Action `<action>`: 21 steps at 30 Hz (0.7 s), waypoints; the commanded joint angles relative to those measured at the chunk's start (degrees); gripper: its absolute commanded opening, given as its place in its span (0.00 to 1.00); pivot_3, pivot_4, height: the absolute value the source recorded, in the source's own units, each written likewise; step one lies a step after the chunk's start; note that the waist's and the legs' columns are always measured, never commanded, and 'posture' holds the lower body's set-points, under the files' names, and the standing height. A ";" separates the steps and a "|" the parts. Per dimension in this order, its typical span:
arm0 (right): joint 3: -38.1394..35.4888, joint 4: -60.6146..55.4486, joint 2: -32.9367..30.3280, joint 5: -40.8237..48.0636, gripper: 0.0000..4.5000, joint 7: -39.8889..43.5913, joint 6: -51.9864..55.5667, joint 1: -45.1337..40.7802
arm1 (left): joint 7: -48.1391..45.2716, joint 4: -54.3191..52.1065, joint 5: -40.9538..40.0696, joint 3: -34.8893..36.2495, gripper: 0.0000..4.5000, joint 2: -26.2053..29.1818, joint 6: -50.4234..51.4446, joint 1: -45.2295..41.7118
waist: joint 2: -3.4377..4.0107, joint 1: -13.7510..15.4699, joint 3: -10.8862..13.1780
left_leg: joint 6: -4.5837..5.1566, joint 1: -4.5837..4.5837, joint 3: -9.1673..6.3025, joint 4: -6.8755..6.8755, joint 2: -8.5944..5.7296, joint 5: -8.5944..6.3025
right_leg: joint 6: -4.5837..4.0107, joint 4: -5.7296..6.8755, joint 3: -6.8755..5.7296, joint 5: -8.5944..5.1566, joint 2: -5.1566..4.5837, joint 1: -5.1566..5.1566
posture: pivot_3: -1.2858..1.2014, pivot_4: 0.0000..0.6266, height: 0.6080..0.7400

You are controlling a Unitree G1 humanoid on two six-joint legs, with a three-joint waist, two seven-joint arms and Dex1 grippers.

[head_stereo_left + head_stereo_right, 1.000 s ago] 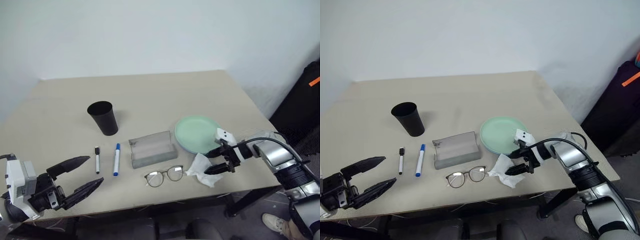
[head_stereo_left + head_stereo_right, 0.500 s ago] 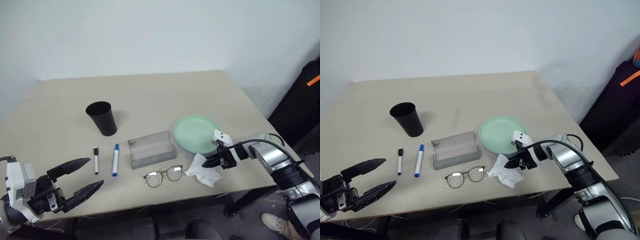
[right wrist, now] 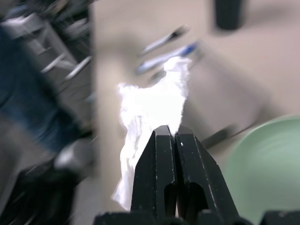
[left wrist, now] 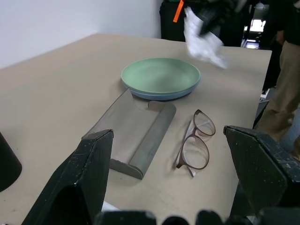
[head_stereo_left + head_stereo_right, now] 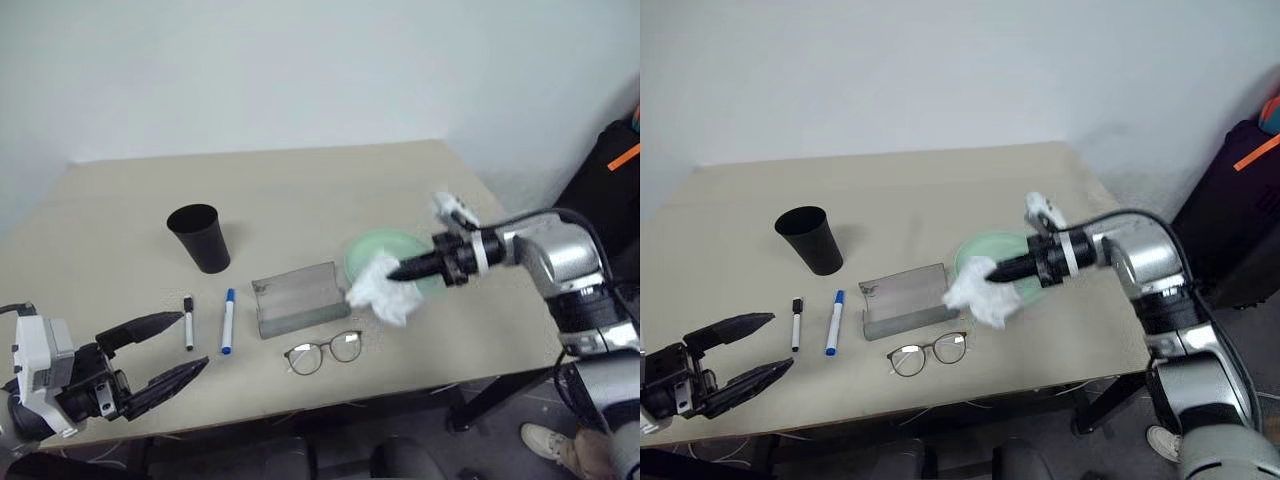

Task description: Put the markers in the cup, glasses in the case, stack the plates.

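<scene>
The thin wire-framed round-lensed glasses (image 5: 325,353) lie on the beige table (image 5: 300,190), just in front of the grey rectangular fabric case (image 5: 295,298). Beyond the case, the right gripper (image 5: 392,272) pinches a crumpled white tissue (image 5: 380,290) aloft. The left gripper (image 5: 165,348) hangs spread wide, empty.

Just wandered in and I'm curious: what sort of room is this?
Probably a lab or test room: one plain beige table against a bare white wall, with everyday props laid out on it, like a black cup and glasses.
</scene>
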 commanded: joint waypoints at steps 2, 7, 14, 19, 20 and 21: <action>-0.64 17.28 3.24 -7.44 0.01 -11.22 -7.66 -6.69 | 1.71 -1.05 -0.47 -1.93 0.89 1.15 1.40 -1.41 | 0.01 0.11 0.00 | 0.00 -0.04 0.08 -0.01 -0.01 0.00 | 0.00 0.00 0.04 0.00 -0.02 -0.06 | 0.52 0.00 1.00; 1.34 27.81 5.73 -13.49 0.04 -15.30 -14.09 -8.84 | 4.05 -0.98 0.19 -4.75 0.89 2.05 2.88 -4.40 | -0.02 0.02 -0.02 | 0.05 -0.14 0.80 -0.05 0.01 -0.02 | 0.03 -0.02 0.17 0.00 0.00 -0.16 | 0.52 0.00 1.00; -0.52 23.89 3.23 -11.26 0.51 -5.34 -14.41 -9.07 | 6.78 -2.47 -0.26 -8.65 0.89 4.00 5.91 -8.50 | 0.05 -0.18 0.02 | 0.11 -0.18 1.03 -0.08 0.09 -0.01 | 0.28 0.00 0.39 0.15 0.16 -0.18 | 0.52 0.00 1.00; -3.39 11.29 -1.44 -2.45 0.51 8.63 -6.50 -7.57 | 6.98 -0.97 3.12 -19.90 0.89 6.70 7.47 -17.56 | 0.13 0.41 0.06 | 0.11 -0.10 0.99 0.01 0.06 -0.01 | 0.30 0.00 0.27 0.16 0.10 -0.13 | 0.52 0.00 1.00; -3.63 8.97 -2.16 -1.18 0.51 9.93 -4.91 -7.04 | 7.05 -0.19 4.52 -23.19 0.89 7.45 8.24 -20.09 | 0.11 0.35 0.04 | 0.11 -0.04 0.99 0.02 0.06 -0.01 | 0.27 -0.01 0.27 0.15 0.09 -0.07 | 0.52 0.00 1.00; -3.81 7.24 -2.60 -0.33 0.51 10.60 -3.67 -6.61 | 7.03 0.59 5.33 -25.66 0.89 7.79 8.91 -22.23 | 0.09 0.21 0.03 | 0.10 0.00 1.01 0.02 0.06 -0.01 | 0.26 -0.01 0.28 0.15 0.09 -0.05 | 0.52 0.00 1.00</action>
